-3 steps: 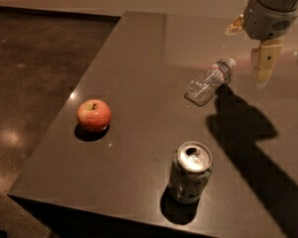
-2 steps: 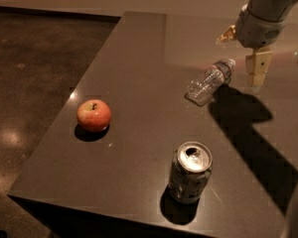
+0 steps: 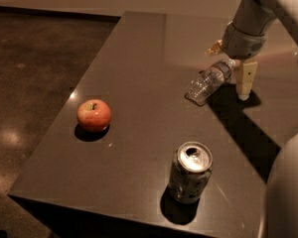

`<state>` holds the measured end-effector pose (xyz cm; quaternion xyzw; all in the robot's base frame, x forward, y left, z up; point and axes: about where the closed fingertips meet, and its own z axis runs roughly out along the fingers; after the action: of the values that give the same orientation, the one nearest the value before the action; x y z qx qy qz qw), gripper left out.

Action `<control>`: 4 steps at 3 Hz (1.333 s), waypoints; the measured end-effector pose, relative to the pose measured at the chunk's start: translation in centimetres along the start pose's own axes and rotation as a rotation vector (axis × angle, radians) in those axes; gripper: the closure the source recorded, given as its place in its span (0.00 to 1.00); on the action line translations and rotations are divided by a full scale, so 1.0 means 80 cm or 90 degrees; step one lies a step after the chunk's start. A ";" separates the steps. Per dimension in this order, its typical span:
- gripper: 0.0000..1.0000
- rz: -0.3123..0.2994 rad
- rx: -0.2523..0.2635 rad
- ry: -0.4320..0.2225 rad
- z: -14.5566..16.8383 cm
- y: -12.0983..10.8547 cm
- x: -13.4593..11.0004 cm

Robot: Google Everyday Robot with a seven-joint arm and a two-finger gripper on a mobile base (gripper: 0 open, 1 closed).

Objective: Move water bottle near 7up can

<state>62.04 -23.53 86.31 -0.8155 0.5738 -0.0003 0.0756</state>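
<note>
The bottle lies on its side on the tabletop, toward 2 o'clock from the middle of the surface. Its base points to about 8 o'clock and its capped end to about 2 o'clock. It is clear and ribbed, and the dark surface shows through it.

The gripper hangs at the bottle's capped end, coming down from the arm at the upper right. Its two fingers stand spread apart. The pale near finger reaches down just beside the neck on the 4 o'clock side, with its tip at or close to the tabletop. The far one shows only as a small orange tip on the 10 o'clock side. The neck sits between them, and neither finger can be seen pressing on it, so the gripper has hold of nothing.

The can stands upright near the front edge, at about 6 o'clock from the bottle and well apart from it. Its opened top faces up.

An apple rests toward the left edge, at about 8 o'clock from the bottle and 10 o'clock from the can, apart from both.
</note>
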 end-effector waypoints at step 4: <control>0.96 -0.003 0.027 0.031 -0.023 0.059 -0.035</control>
<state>56.49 -22.71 87.79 -0.8150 0.5732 -0.0326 0.0789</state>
